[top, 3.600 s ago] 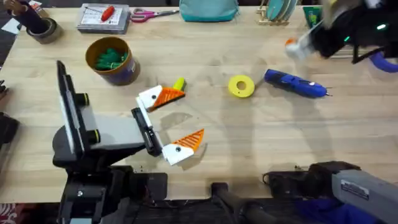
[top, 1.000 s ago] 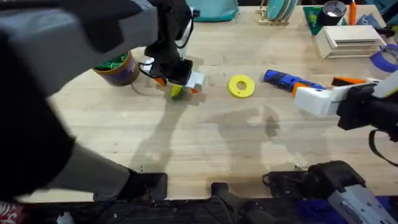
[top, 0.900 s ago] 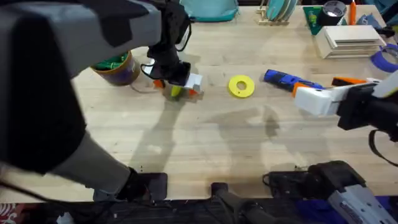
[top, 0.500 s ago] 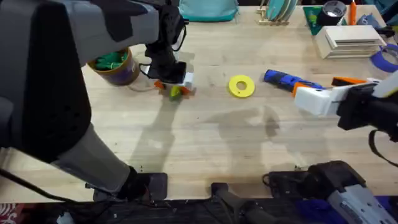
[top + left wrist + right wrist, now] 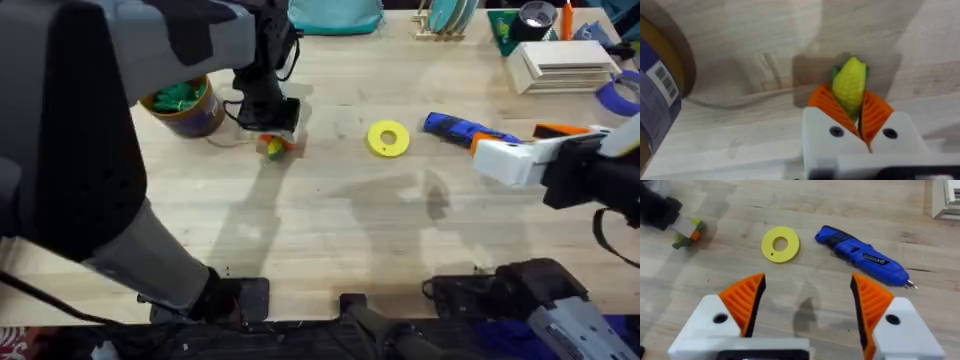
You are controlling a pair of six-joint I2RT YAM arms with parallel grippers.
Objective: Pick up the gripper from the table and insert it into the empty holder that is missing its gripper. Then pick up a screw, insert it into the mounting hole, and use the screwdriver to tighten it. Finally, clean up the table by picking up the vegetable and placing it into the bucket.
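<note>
Showing the final, clean-up stage of the task. At the far left of the overhead view, the bucket point(image 5: 183, 108) is seen on the table point(image 5: 330, 240), with green material visible inside; in the left wrist view a white label with small dark print is seen on its blue outer wall point(image 5: 657, 105), too small to be read. Just to the right of the bucket, the left gripper point(image 5: 275, 128) is lowered to the table surface, and the vegetable point(image 5: 850, 87) is clasped between its 2 orange ribbed pads point(image 5: 832, 107), the yellow tip protruding beyond them; the cob appears to rest at or just above the wood. The grasp is thus judged complete, while the lift and the drop into the bucket are left to be done.

Toward the middle, a yellow ring-shaped disc point(image 5: 388, 138) lies flat, apart from everything else. To its right, the screwdriver point(image 5: 862, 256) lies on its side, untouched; a small white line of lettering is carried on its blue handle, but it cannot be read. At the far right, the right gripper point(image 5: 807, 300) is held above the table with its fingers spread wide and nothing between them.

Neither a loose orange finger nor the mounting block is identifiable here, so the state of the insertion and screw steps cannot be judged.
</note>
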